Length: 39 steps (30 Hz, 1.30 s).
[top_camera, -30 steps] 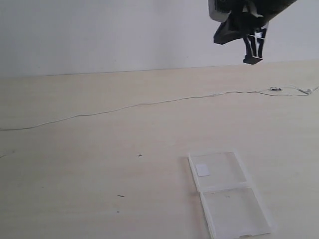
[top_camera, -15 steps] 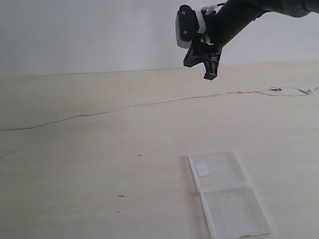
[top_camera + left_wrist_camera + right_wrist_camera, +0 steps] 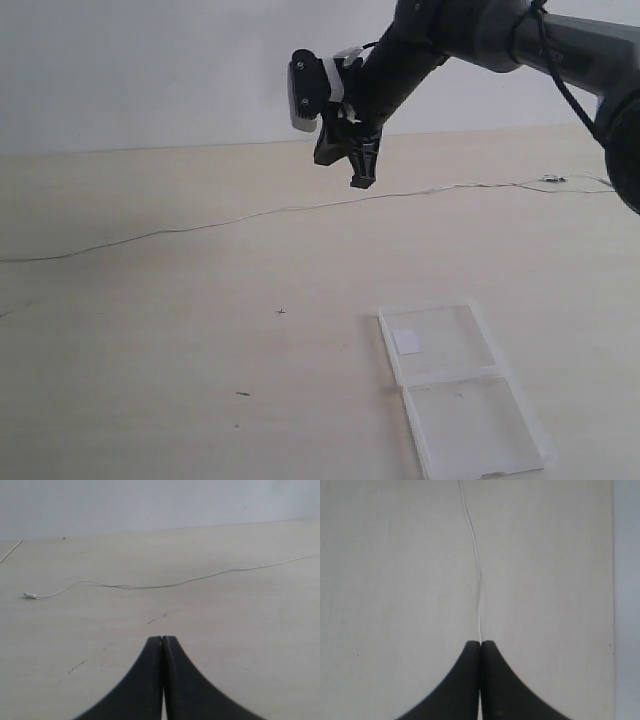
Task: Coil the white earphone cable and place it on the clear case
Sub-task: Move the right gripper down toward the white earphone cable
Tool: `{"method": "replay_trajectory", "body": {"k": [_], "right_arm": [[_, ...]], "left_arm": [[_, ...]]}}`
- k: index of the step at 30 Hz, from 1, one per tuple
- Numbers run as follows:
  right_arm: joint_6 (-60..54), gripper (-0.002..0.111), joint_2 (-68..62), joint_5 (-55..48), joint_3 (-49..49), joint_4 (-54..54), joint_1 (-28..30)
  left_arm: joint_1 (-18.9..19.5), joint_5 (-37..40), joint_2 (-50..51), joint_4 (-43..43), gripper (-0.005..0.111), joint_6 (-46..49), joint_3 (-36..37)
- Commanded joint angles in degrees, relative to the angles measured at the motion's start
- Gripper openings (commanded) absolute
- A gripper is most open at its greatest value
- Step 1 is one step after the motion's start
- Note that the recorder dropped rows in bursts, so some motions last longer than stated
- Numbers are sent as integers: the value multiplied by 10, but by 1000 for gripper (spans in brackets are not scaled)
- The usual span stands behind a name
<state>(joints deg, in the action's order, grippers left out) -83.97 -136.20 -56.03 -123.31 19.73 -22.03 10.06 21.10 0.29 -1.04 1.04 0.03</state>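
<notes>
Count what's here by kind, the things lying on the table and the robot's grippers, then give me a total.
white earphone cable: 1
clear case: 1
grippers: 2, the left gripper and the right gripper, both shut
Total: 4

Earphone cable (image 3: 250,215) across table (image 3: 150,350) rear; clear case (image 3: 455,385) front right.

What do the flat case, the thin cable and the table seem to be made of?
The clear case: likely hard transparent plastic, smooth; the table shows through it. The white earphone cable: probably a soft plastic sheath, white, bending in loose curves. The table: pale wood or wood-look laminate, matte, with faint grain.
</notes>
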Motion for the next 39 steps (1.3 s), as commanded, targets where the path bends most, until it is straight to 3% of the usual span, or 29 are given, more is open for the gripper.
{"method": "replay_trajectory", "body": {"k": [1,16,21,27,32,39], "right_arm": [[18,0,-2,-2,-6,-46,-16],[121,2,-53,96,-6,-143,-16],[122,2,-66,112,-6,-142,6],[227,0,-82,172,-6,-130,45],[227,0,-107,221,-6,-112,45],[195,0,-132,207,-6,-98,40]], "left_arm": [[-3,-5,-3,2,0,2,0],[-3,-5,-3,2,0,2,0],[-3,-5,-3,2,0,2,0],[-3,-5,-3,2,0,2,0],[-3,-5,-3,2,0,2,0],[-3,-5,-3,2,0,2,0]]}}
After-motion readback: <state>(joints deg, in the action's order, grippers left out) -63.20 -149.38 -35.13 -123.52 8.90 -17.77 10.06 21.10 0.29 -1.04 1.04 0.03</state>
